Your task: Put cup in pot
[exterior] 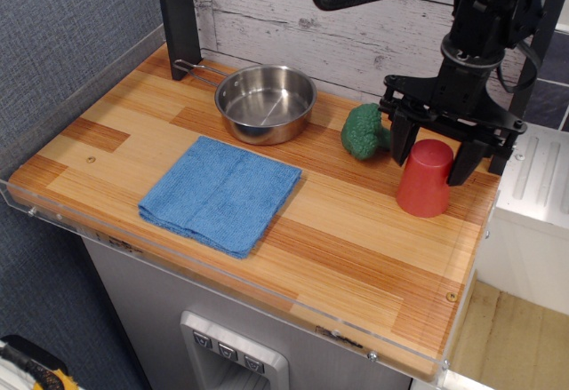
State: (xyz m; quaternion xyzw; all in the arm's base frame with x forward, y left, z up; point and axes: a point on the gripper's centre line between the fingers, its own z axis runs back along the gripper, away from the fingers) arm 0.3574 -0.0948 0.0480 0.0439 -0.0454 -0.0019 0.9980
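Note:
The red cup (425, 179) stands upside down on the wooden table, near its right edge. My black gripper (434, 155) is open, and its two fingers reach down on either side of the cup's upper part. I cannot tell if they touch it. The shiny steel pot (265, 103) sits empty at the back middle of the table, its wire handle pointing left. It lies well to the left of the cup.
A green broccoli toy (364, 131) lies just left of the cup, close to the left finger. A folded blue cloth (222, 194) lies in front of the pot. A dark post (180, 17) stands at the back left. A clear rim (267, 297) runs along the table's front edge.

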